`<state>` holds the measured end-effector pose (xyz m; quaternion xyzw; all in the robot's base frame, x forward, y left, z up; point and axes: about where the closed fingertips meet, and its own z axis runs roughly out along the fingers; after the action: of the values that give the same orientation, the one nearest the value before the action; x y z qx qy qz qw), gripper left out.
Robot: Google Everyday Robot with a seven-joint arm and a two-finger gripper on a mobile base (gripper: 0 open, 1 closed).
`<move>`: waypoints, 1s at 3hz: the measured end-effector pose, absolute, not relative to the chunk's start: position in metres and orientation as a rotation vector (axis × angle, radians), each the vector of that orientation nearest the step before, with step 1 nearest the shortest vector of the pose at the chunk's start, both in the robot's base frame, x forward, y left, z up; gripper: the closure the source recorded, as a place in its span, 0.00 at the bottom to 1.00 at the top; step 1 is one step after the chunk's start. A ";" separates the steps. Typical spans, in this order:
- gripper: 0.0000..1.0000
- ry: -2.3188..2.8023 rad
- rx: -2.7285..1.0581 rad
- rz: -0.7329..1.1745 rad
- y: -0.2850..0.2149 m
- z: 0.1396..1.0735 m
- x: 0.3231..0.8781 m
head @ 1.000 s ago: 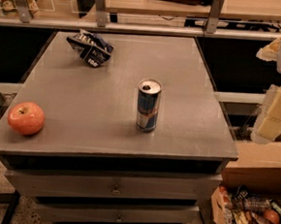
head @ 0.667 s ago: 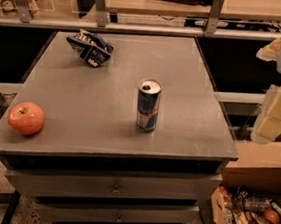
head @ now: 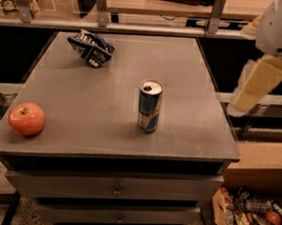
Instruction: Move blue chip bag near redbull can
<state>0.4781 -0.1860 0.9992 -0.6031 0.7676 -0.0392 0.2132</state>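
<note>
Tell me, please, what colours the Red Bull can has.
Redbull can: blue and silver, red logo, camera view; gripper beside the table's right edge.

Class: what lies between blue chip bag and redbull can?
Camera view: only bare table between blue chip bag and redbull can; tool hangs right of table.

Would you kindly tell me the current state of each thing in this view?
blue chip bag: crumpled, lying at the far left of the table
redbull can: upright, mid-table, apart from the bag
apple: whole, resting near the front left edge
pincer: off the table's right edge, touching nothing
top drawer: shut
cardboard box: open, holding snacks
</note>
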 end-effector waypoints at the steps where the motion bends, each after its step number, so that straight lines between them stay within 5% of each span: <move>1: 0.00 2.002 -1.638 -0.111 -0.150 1.014 0.550; 3: 0.00 1.993 -1.634 -0.097 -0.149 1.014 0.551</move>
<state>0.5513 -0.1488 1.0143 -0.6086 0.7423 -0.0360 0.2779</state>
